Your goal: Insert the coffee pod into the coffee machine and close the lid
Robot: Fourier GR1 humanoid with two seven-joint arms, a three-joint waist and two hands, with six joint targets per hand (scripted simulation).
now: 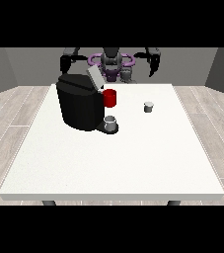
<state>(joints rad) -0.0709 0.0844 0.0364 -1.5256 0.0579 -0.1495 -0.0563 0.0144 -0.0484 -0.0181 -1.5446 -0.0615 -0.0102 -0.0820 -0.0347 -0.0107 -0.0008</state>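
Pod (148, 106) sat upright on the counter (113, 163), right of centre toward the far edge, long axis vertical, wider open end up as far as I could tell. It stood alone, nothing touching it.

Hand at the view's right (154, 65) hung in the air behind the far edge, well apart from the pod and above it; pod lay nearer the camera and slightly left of that hand. Fingers pointed down, but whether they were straight or curled I couldn't tell. It held nothing.

Hand at the view's left (65, 62) was also raised behind the far edge, above and just behind the machine (81, 106). Too small to read its fingers. It held nothing either.

Machine was black, on the left half of the counter, near the far edge. Lid (94, 76) was up, tilted back to the left, grey underside showing. A red part (110, 98) stuck out of the machine's right side, facing the pod. A grey cup (111, 123) stood on the machine's base, just below that red part.

Pod and machine were apart with bare counter between them. Right of the pod, clear surface ran to the right edge. Whole near half of the counter was open.
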